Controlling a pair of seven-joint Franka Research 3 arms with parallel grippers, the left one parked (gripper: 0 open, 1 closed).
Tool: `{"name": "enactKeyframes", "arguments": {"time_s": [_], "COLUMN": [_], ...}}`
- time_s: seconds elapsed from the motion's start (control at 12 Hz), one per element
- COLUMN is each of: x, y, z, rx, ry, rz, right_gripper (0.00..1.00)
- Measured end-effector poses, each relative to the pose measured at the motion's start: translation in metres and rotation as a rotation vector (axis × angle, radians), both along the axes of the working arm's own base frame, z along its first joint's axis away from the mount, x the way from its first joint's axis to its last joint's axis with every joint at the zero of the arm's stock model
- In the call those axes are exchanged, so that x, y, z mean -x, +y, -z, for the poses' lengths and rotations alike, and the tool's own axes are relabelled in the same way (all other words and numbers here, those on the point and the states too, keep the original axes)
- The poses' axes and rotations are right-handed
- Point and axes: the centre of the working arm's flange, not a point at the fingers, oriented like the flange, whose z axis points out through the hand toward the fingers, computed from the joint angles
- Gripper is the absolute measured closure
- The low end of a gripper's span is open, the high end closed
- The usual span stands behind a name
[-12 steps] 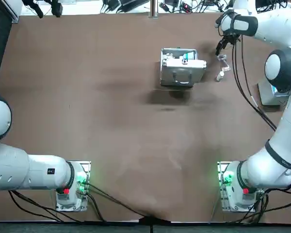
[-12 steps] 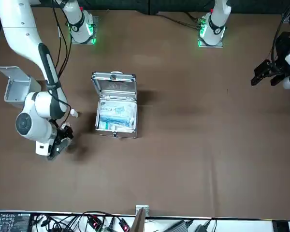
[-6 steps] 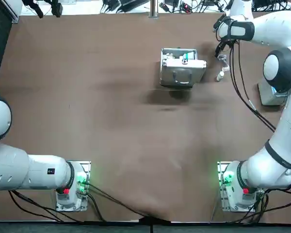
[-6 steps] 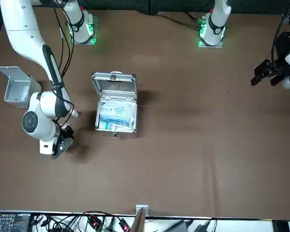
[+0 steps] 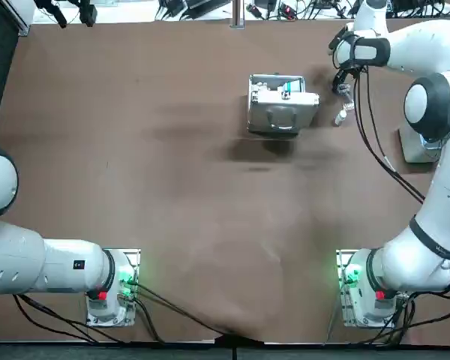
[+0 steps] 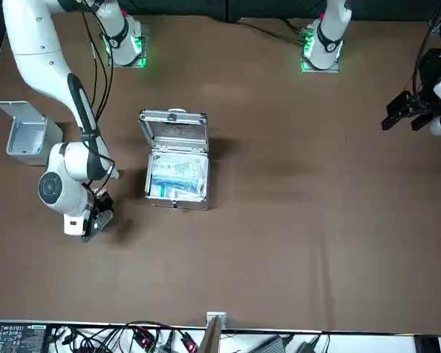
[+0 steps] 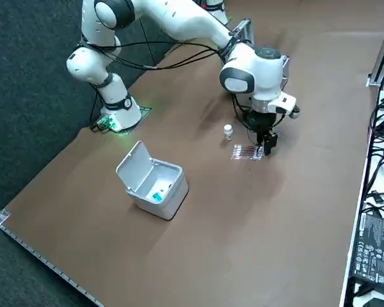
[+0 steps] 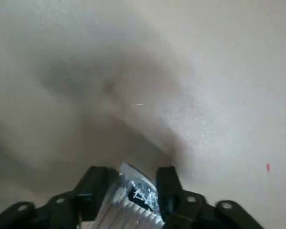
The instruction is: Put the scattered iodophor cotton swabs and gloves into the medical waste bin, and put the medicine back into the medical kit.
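Note:
My right gripper (image 5: 343, 82) is at the table's far right, low over the surface, also seen from across the table (image 6: 95, 219) and from the side (image 7: 265, 146). A clear packet of iodophor swabs (image 7: 246, 152) lies flat with one end between the fingers; the wrist view shows the packet (image 8: 133, 195) filling the gap, the gripper (image 8: 132, 183) open around it. A small white medicine bottle (image 7: 228, 131) stands just beside it (image 5: 340, 118). The medical kit (image 5: 281, 101) stands open (image 6: 175, 158). The white waste bin (image 7: 155, 182) has its lid up. No gloves show on the table.
Cables hang from the right arm (image 5: 371, 127) between the gripper and the bin (image 5: 414, 146). The table's far edge (image 5: 232, 21) lies close behind the gripper, with wires and gear beyond it.
My right gripper has shifted a little towards the robot's side and down onto the far end of the swab packet. The bottle, kit and bin have not moved.

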Motion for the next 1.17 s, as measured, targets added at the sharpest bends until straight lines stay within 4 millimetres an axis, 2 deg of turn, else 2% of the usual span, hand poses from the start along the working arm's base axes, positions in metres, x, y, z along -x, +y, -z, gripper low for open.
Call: {"name": "enactKeyframes", "arguments": {"time_s": [0.08,0.25,0.33,0.42,0.58,0.67,0.83,1.17], "x": [0.0,0.0,0.0,0.0,0.0,0.0,0.0,-0.002], "y": [-0.001,-0.002,-0.004,-0.005,-0.005,-0.005,-0.006,-0.015], "z": [0.001,0.001,0.001,0.001,0.001,0.001,0.0,-0.004], "rx": [0.0,0.001,0.001,0.002,0.002,0.002,0.002,0.005], "ry": [0.001,0.001,0.001,0.001,0.001,0.001,-0.001,-0.011], "rz": [0.0,0.002,0.005,0.006,0.007,0.007,0.009,0.024], "right_gripper": [0.37,0.41,0.65,0.65,0.75,0.77,0.98,0.98]}}
